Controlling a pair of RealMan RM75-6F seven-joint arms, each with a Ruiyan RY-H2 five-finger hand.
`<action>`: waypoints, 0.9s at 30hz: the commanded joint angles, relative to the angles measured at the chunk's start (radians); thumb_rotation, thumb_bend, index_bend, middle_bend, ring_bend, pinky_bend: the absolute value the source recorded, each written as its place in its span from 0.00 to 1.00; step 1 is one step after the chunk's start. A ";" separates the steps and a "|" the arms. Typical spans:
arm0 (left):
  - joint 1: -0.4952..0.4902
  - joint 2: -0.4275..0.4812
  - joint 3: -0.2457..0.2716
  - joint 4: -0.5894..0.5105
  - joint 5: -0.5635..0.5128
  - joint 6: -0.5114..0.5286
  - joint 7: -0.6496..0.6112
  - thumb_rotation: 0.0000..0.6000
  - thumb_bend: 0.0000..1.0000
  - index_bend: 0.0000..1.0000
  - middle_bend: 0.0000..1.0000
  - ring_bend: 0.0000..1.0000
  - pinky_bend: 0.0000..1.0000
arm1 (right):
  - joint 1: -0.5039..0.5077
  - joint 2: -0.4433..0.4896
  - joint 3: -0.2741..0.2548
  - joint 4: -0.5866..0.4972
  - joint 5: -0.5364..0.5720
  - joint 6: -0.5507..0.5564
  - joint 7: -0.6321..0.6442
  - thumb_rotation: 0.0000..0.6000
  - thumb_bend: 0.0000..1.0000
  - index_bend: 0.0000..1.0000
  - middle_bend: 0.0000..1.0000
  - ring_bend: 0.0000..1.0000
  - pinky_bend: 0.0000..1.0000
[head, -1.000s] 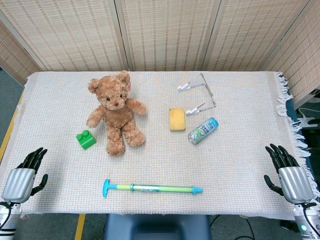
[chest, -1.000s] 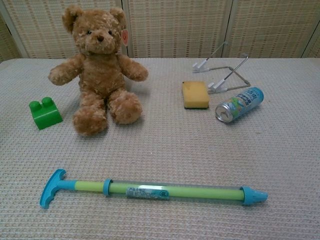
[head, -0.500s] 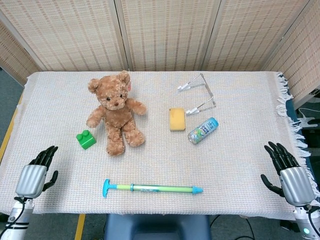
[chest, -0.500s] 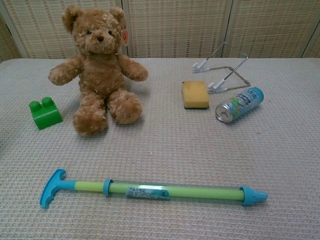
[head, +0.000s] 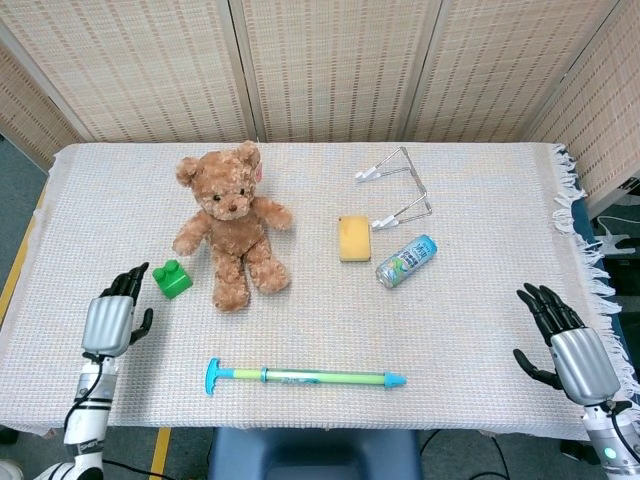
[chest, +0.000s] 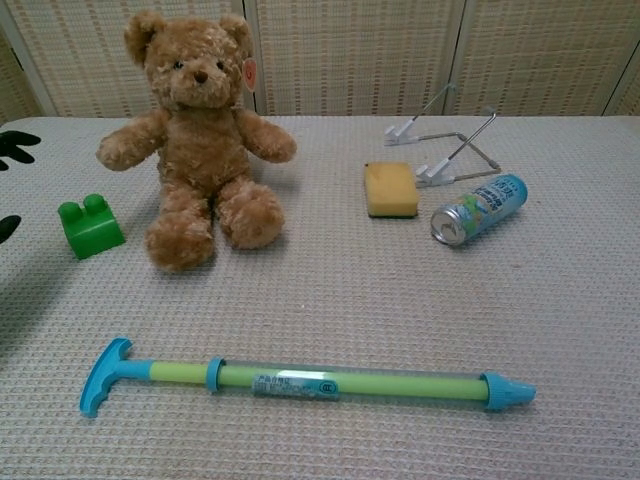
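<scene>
1. Left hand (head: 110, 322) hovers over the near-left part of the table, fingers apart and holding nothing; its dark fingertips (head: 131, 278) reach toward the green block (head: 172, 278) and stop just beside it. The chest view catches only those fingertips at its left edge.
2. Right hand (head: 568, 345) sits at the near-right edge of the table, fingers spread and holding nothing, well apart from every object.
3. A woven cloth-covered table (head: 480, 300) carries everything, with a fringe along its right edge.
4. A brown teddy bear (head: 231, 224) sits on the left half, its legs pointing toward the near edge, just right of the green block.
5. A long water squirter (head: 305, 377), green tube with blue handle and tip, lies parallel to the near edge, handle to the left.
6. A folding wire stand (head: 397, 188) with white feet lies behind the centre-right.
7. A blue drink can (head: 406, 261) lies on its side near the stand.
8. A yellow sponge (head: 354, 238) lies flat just left of the can.
9. The green block stands beside the bear's leg; they do not touch.
</scene>
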 joint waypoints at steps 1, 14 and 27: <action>-0.060 -0.068 -0.064 0.011 -0.095 -0.047 0.063 1.00 0.45 0.03 0.13 0.16 0.39 | 0.001 0.004 -0.005 -0.001 -0.005 -0.002 0.007 1.00 0.20 0.00 0.02 0.00 0.20; -0.182 -0.238 -0.230 0.101 -0.351 -0.024 0.132 1.00 0.44 0.09 0.19 0.22 0.44 | -0.003 -0.007 -0.014 0.034 -0.057 0.060 0.070 1.00 0.20 0.00 0.02 0.00 0.20; -0.295 -0.360 -0.346 0.199 -0.485 0.012 0.119 1.00 0.43 0.15 0.24 0.27 0.46 | 0.010 -0.001 -0.027 0.035 -0.059 0.036 0.094 1.00 0.20 0.00 0.02 0.00 0.20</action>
